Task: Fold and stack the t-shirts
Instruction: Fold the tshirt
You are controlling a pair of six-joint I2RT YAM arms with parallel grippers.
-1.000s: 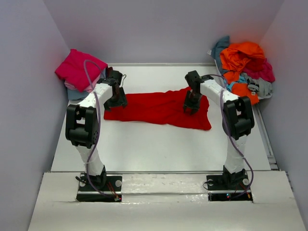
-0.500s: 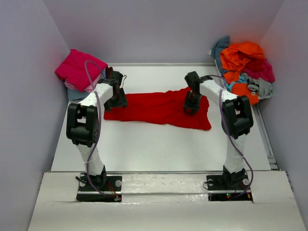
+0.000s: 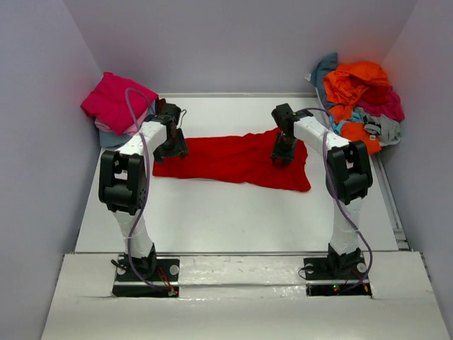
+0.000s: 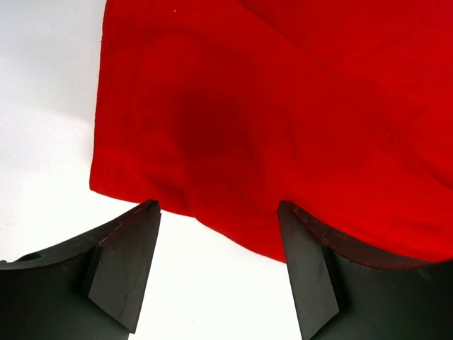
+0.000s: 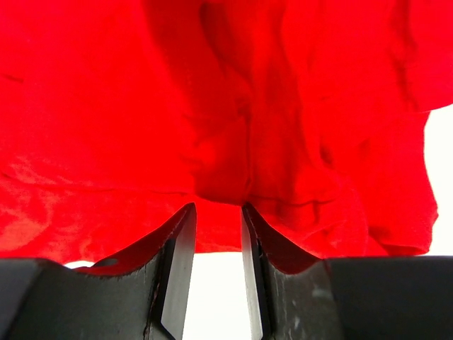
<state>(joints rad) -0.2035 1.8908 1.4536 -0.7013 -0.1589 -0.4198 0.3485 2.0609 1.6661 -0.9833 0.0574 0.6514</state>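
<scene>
Closer together than a second ago, right fingers (image 5: pixel 177 262) at a raised fold near the right end of the red t-shirt (image 3: pixel 226 161), whether pinching it cannot be told, left fingers (image 4: pixel 124 262) spread wide over its left hem, shirt lying flat on the table (image 3: pixel 233 212).

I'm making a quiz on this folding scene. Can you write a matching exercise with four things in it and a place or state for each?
1. red t-shirt
2. magenta t-shirt
3. orange t-shirt
4. left gripper

a. far right corner
b. open, over the red shirt's left edge
c. spread across the middle of the table
d. far left corner

Pairs: 1-c, 2-d, 3-a, 4-b
</scene>
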